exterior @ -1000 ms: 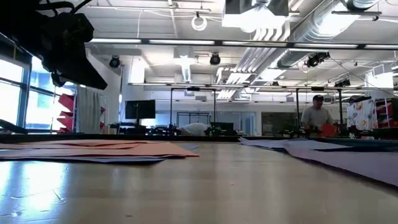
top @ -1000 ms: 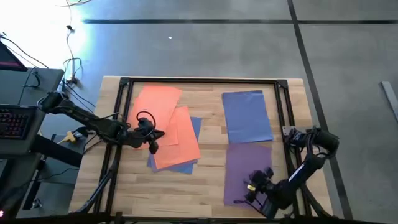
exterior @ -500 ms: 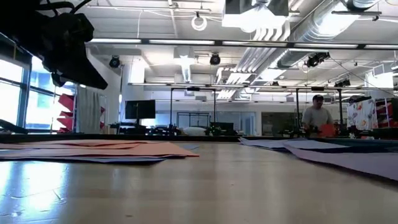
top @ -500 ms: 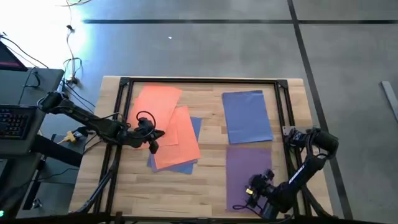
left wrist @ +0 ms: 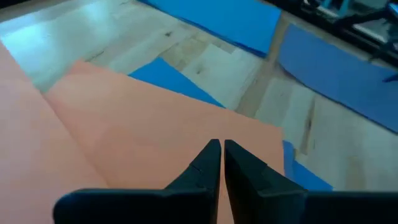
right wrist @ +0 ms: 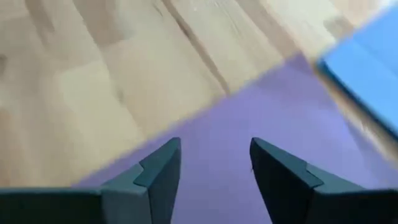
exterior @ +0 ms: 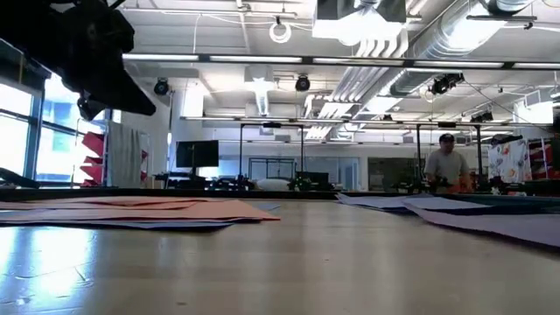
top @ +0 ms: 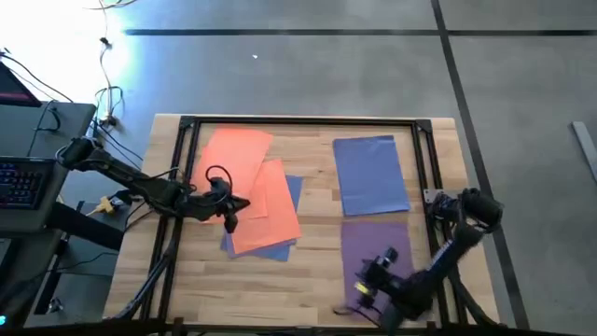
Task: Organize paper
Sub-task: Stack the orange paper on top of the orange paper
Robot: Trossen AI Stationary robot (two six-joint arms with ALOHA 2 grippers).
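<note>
The paper lies flat on the wooden table in two groups. On the left, two orange sheets (top: 241, 157) (top: 272, 217) overlap on top of a blue sheet (top: 276, 250). On the right, a blue sheet (top: 371, 175) lies far and a purple sheet (top: 381, 241) near. My left gripper (left wrist: 221, 163) is shut with nothing between its fingers and hangs above the nearer orange sheet (left wrist: 155, 124); the low view shows it raised off the table. My right gripper (right wrist: 214, 165) stands open over the purple sheet's near left part (right wrist: 249, 118). My right gripper slants down over the purple sheet near its near left corner (top: 350, 297), one finger on either side of a patch of it. I cannot tell whether the fingers touch the sheet.
A black metal frame (top: 298, 120) runs around the table's far and side edges. Bare wood (top: 317, 201) lies between the two paper groups and along the near left. A keyboard and desk (top: 23, 182) stand beyond the table's left edge. A person (exterior: 446, 164) stands far behind the table.
My right gripper has moved along the near edge toward the table's left, staying open over the purple sheet.
</note>
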